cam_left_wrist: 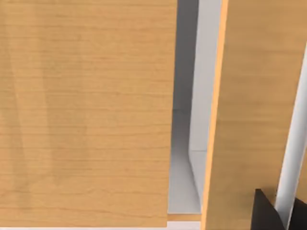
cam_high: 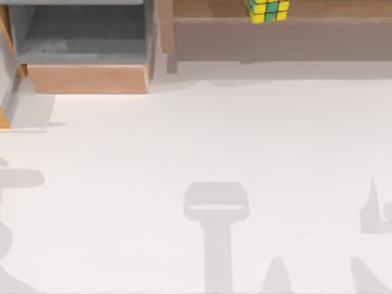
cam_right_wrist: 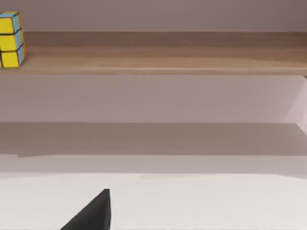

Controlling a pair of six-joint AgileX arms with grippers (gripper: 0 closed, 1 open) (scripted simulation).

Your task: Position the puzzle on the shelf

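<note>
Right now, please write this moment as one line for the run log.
puzzle: resting on shelf | grippers: not holding puzzle | table: arm shadows | task state: puzzle appears placed

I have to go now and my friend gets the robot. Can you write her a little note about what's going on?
Puzzle: already sitting on the shelf, near its front edge; nothing is touching it.
Left gripper: a dark fingertip shows close to the wooden cabinet at the table's left; open or shut can't be told.
Right gripper: a dark fingertip shows low over the white table, facing the shelf; open or shut can't be told.
Done: the placing looks finished.
Left: probably finishing with the open cabinet, where the left gripper is at the handle, then parking the arms.
</note>
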